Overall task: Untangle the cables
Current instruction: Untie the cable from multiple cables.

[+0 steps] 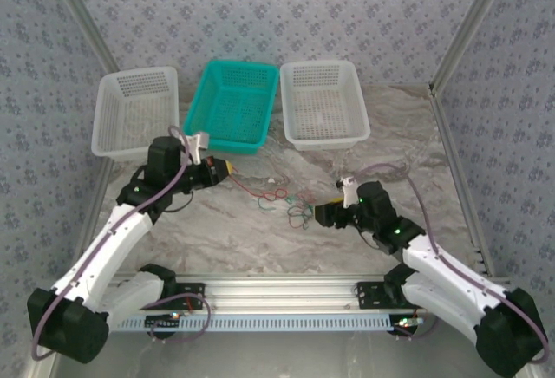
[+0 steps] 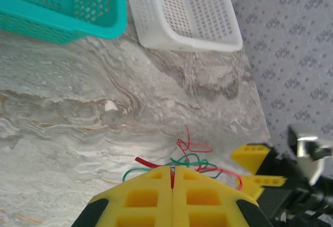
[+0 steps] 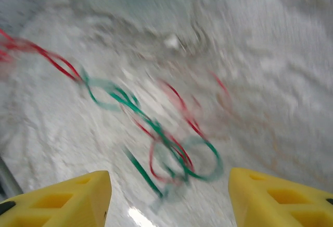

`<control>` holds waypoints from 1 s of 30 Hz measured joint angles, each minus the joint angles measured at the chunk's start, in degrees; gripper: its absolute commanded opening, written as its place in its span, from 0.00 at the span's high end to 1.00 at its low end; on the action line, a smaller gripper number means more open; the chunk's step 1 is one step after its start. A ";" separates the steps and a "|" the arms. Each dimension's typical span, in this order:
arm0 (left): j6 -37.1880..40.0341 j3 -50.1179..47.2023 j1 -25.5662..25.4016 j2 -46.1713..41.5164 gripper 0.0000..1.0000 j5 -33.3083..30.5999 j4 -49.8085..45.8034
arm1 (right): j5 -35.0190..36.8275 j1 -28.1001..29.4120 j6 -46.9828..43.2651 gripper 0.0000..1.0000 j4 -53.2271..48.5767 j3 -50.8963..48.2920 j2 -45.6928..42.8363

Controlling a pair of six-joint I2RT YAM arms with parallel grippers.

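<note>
Tangled cables lie between two arms.
The left gripper pinches a red cable; the right gripper stands open near them on the surface.

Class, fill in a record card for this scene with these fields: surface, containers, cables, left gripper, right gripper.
surface: marble-patterned table
containers: left white basket, teal basket, right white basket, in a row at the far edge
cables: green and red strands, tangled, lying on the table between the two grippers
left gripper: shut, with a red strand pinched between its fingers
right gripper: open, with the cables just ahead of its fingers and not gripped
</note>
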 measured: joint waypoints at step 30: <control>1.33 6.23 0.87 1.97 1.00 2.43 0.04 | -2.08 12.79 -27.74 0.82 50.73 5.22 44.52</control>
